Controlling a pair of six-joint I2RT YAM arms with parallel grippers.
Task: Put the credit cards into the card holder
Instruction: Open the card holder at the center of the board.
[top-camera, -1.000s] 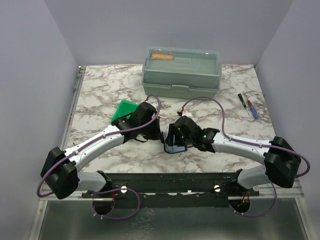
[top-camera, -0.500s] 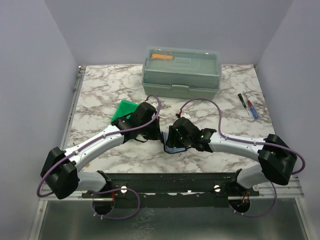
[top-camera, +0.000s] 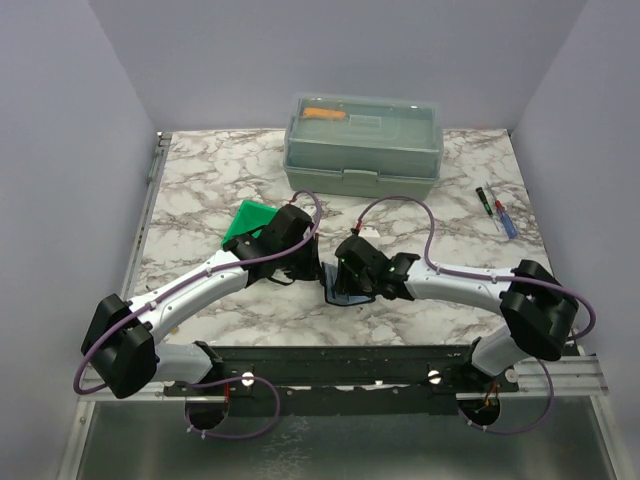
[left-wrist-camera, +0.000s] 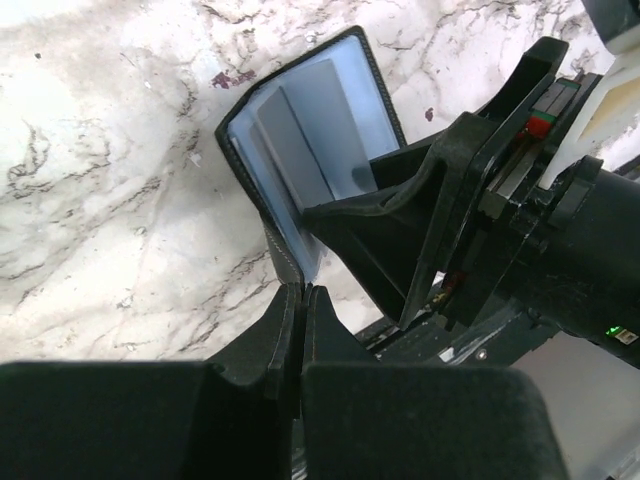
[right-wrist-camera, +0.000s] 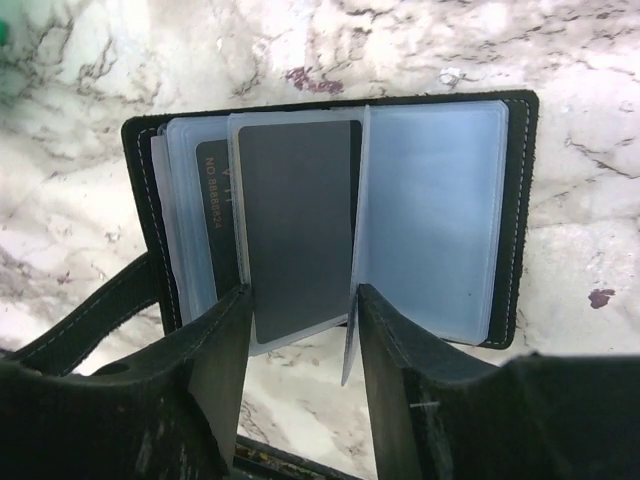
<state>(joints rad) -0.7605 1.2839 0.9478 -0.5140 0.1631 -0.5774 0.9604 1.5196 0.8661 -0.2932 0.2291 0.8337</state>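
Note:
The black card holder (right-wrist-camera: 522, 200) lies open on the marble, its see-through pockets fanned out. A dark grey credit card (right-wrist-camera: 298, 220) sits in the middle pocket, and another card (right-wrist-camera: 222, 215) with printed digits shows in the pocket behind it. My right gripper (right-wrist-camera: 303, 300) is open, its fingers straddling the grey card's lower end. My left gripper (left-wrist-camera: 303, 290) is shut on the card holder's (left-wrist-camera: 262, 190) stitched black flap. From above, both grippers (top-camera: 318, 268) (top-camera: 347, 278) meet over the card holder (top-camera: 345, 295), which they mostly hide.
A green bin (top-camera: 250, 218) lies behind the left arm. The grey-green lidded toolbox (top-camera: 362, 145) stands at the back. A pen and a screwdriver lie at the right. The rail (top-camera: 340, 362) with the arm bases runs along the near edge.
My right gripper's jaws have narrowed around the grey card, and the right arm has shifted a little left over the card holder. The left arm has not moved.

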